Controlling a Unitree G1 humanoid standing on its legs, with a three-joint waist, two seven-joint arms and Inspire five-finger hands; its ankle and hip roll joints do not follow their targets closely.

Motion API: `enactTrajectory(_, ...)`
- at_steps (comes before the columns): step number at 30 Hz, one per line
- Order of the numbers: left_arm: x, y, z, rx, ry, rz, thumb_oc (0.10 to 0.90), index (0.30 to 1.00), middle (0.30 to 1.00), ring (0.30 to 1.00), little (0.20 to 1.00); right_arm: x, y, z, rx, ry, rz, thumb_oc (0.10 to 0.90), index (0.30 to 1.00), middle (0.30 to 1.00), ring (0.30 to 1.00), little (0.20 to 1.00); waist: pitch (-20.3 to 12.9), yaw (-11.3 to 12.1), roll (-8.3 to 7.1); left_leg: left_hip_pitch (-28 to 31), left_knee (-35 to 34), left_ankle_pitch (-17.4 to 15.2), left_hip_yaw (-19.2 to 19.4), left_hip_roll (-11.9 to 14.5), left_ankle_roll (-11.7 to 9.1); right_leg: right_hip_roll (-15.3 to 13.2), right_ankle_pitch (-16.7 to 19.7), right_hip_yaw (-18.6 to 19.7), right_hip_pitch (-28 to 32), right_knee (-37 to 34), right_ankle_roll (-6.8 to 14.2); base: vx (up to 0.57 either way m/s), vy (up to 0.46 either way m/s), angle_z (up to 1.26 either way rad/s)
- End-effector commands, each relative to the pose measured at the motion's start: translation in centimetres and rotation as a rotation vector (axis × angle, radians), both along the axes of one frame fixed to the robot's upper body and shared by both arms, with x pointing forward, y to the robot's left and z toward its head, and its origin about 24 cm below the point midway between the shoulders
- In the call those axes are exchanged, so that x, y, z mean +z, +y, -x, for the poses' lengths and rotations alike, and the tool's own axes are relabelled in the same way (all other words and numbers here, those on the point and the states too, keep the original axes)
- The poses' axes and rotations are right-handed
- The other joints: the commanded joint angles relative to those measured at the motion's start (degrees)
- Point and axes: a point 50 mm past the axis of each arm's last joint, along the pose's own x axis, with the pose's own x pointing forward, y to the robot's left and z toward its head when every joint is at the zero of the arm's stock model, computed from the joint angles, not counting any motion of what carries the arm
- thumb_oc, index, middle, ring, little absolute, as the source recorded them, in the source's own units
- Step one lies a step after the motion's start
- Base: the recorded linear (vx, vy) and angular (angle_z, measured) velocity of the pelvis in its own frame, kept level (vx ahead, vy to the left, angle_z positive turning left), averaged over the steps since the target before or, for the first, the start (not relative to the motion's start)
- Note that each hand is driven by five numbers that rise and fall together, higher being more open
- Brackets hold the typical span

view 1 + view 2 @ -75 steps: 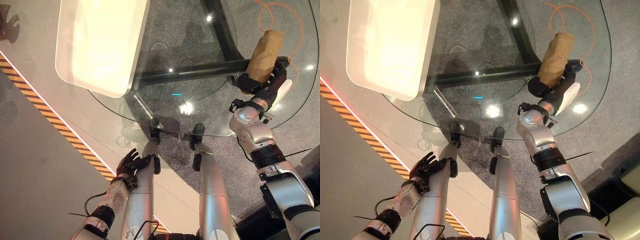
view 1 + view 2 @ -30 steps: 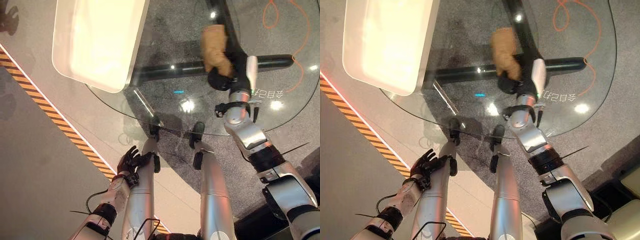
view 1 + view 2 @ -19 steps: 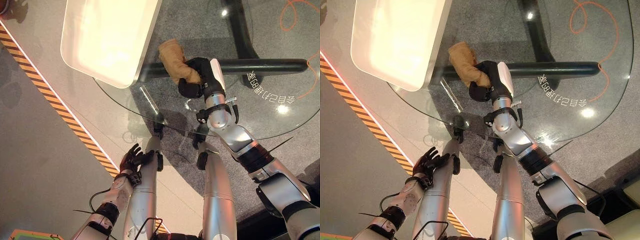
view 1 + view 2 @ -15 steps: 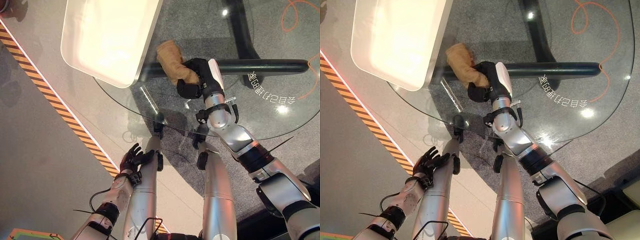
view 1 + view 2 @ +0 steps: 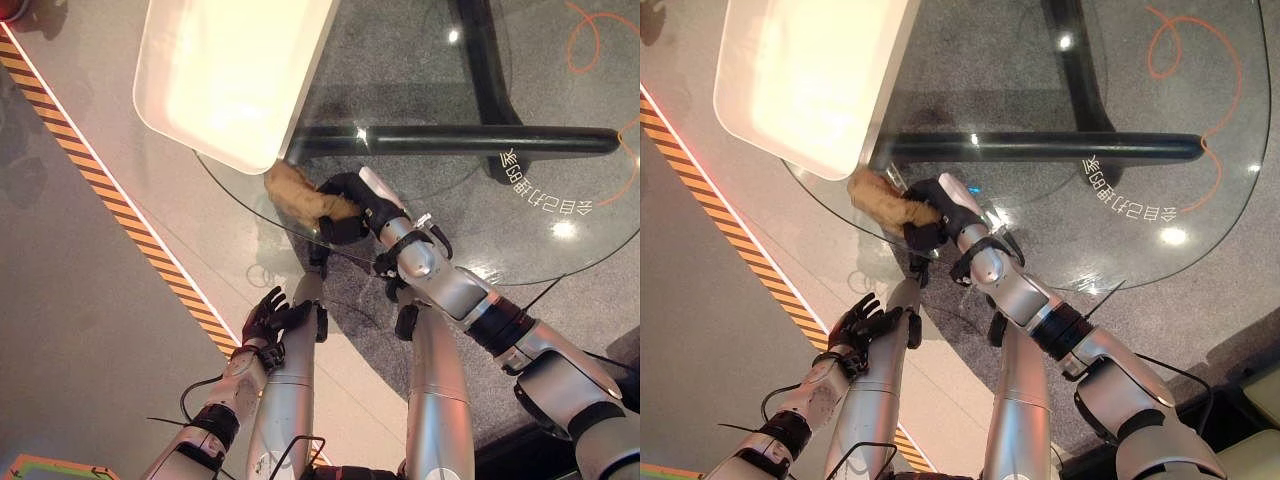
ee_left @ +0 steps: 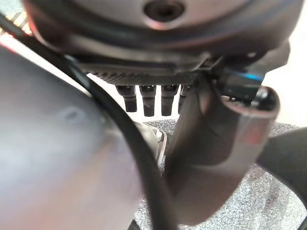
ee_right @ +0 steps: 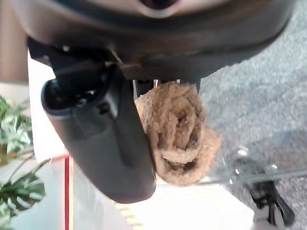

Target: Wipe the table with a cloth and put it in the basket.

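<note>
Right hand [image 5: 352, 205] is clenching the cloth [image 5: 295, 190] at the glass table's [image 5: 480, 100] near edge, beside the white tray [image 5: 230, 70]; left hand [image 5: 262, 318] is hanging low, fingers spread.

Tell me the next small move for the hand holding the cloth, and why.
Probably sweep the right hand back across the glass table, away from its near left edge. The hand is curled round the brown cloth, which already sits at that edge beside the white basket, so this stroke has little glass left.
</note>
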Motion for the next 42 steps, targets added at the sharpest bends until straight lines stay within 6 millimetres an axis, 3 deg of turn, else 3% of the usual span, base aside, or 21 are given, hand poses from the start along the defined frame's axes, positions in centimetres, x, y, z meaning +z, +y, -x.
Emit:
enactTrajectory(1,-3.5,-0.9,4.0,-0.044,0.149,-0.015,0.8,0.9,0.9,0.9,0.9,3.2,3.5,2.8,0.265,-0.137,-0.08,0.1,0.3,0.3,0.3,0.2,-0.9,0.2,1.47,-0.3,9.8,-12.1,4.8,-3.3,2.0,2.0,8.6,-0.5,-0.1,-11.8,3.8,0.0,0.0,0.0)
enactTrajectory(3,-3.4,-0.9,3.9,-0.044,0.145,-0.013,0.8,0.9,0.9,0.9,0.9,3.4,3.4,2.9,0.269,-0.148,-0.076,0.1,0.3,0.3,0.3,0.2,-0.9,0.1,1.49,-0.4,9.8,-12.1,4.8,-3.3,2.0,1.9,8.6,-0.5,-0.3,-11.8,3.8,-0.03,-0.008,-0.01)
enactTrajectory(4,-2.9,-0.9,3.2,-0.042,0.124,-0.012,0.8,0.9,0.9,0.9,0.9,4.1,3.4,2.8,0.267,-0.174,-0.074,0.1,0.3,0.3,0.3,0.2,-0.9,-0.2,1.36,-2.4,9.1,-10.0,5.0,-3.5,2.3,1.6,10.5,-0.8,-2.0,-12.8,3.4,-0.06,-0.015,-0.03)
enactTrajectory(7,-3.4,-0.9,3.9,-0.043,0.147,-0.013,0.8,0.9,0.9,0.9,0.9,3.6,2.9,2.8,0.237,-0.173,-0.091,0.1,0.3,0.3,0.3,0.2,-0.9,0.1,1.54,-0.4,9.5,-11.9,4.8,-3.2,2.0,1.9,8.8,-0.5,-0.3,-12.0,3.8,0.01,-0.005,0.0)
enactTrajectory(8,-2.9,-0.8,3.2,-0.04,0.129,-0.014,0.8,0.9,0.9,0.9,0.9,4.3,2.7,2.6,0.215,-0.206,-0.108,0.1,0.3,0.3,0.3,0.2,-0.9,-0.2,1.44,-2.3,8.9,-9.9,5.0,-3.4,2.4,1.7,10.7,-0.9,-2.0,-12.9,3.3,0.0,0.0,0.0)
enactTrajectory(9,-3.4,-0.8,3.9,-0.042,0.15,-0.014,0.8,0.9,0.9,0.9,0.9,3.7,2.6,2.7,0.212,-0.185,-0.111,0.1,0.3,0.3,0.3,0.2,-0.9,0.0,1.56,-0.3,9.4,-11.8,4.7,-3.2,2.0,1.9,8.8,-0.5,-0.3,-12.0,3.8,-0.06,-0.019,0.01)
enactTrajectory(10,-2.9,-0.8,3.3,-0.04,0.129,-0.014,0.8,0.9,0.9,0.9,0.9,4.4,2.5,2.5,0.198,-0.213,-0.119,0.1,0.3,0.3,0.3,0.2,-0.9,-0.3,1.43,-2.4,8.9,-9.9,5.0,-3.4,2.3,1.7,10.7,-0.9,-2.1,-13.0,3.3,0.04,-0.014,0.02)
enactTrajectory(11,-3.5,-0.8,4.1,-0.04,0.15,-0.014,0.8,0.9,0.9,0.9,0.9,3.8,2.1,2.5,0.174,-0.201,-0.137,0.1,0.3,0.3,0.3,0.2,-0.9,-0.1,1.54,-0.4,9.2,-11.7,4.7,-3.1,2.0,2.0,8.9,-0.6,-0.4,-12.2,3.8,0.0,0.0,0.0)
enactTrajectory(15,-3.6,-0.7,4.3,-0.037,0.149,-0.012,0.8,0.9,0.9,0.9,0.9,4.0,1.1,2.0,0.093,-0.222,-0.209,0.1,0.3,0.3,0.3,0.2,-0.9,-0.2,1.6,-0.1,9.1,-11.8,4.9,-2.8,1.9,2.0,8.9,-0.5,-0.3,-12.1,3.8,0.01,-0.004,0.0)
enactTrajectory(26,-3.5,-0.8,4.4,-0.015,0.144,-0.004,0.8,0.9,0.9,0.9,0.9,5.4,-3.8,0.3,-0.207,-0.337,-0.281,0.1,0.3,0.3,0.3,0.2,-0.9,-1.2,1.19,-0.3,9.2,-12.2,5.1,-2.4,2.1,2.5,9.2,-0.1,-0.6,-12.1,3.7,0.0,0.0,0.0)
enactTrajectory(31,-3.6,-0.6,4.6,-0.006,0.142,-0.005,0.8,0.9,0.9,0.9,0.9,5.6,-6.5,-0.1,-0.324,-0.362,-0.289,0.1,0.3,0.3,0.3,0.2,-0.9,-1.6,0.89,-0.3,9.1,-12.3,5.1,-2.3,2.2,2.7,9.5,0.1,-0.6,-12.4,3.7,0.0,0.0,0.0)
enactTrajectory(32,-3.6,-0.4,4.7,-0.001,0.141,-0.003,0.8,0.9,0.9,0.9,0.9,5.8,-7.7,-0.3,-0.381,-0.374,-0.3,0.1,0.3,0.3,0.3,0.2,-0.9,-1.7,0.79,-0.3,9.2,-12.4,5.0,-2.3,2.2,2.9,9.5,0.2,-0.7,-12.3,3.7,0.0,0.0,0.0)
enactTrajectory(42,-3.6,0.2,4.9,0.025,0.132,0.001,0.8,0.9,0.9,0.9,0.9,6.1,-12.8,0.1,-0.62,-0.468,-0.373,0.1,0.3,0.3,0.3,0.2,-0.9,-2.7,0.4,-0.4,9.0,-12.8,5.0,-2.2,2.3,3.6,9.4,0.8,-0.6,-12.7,3.8,0.0,-0.008,-0.05)
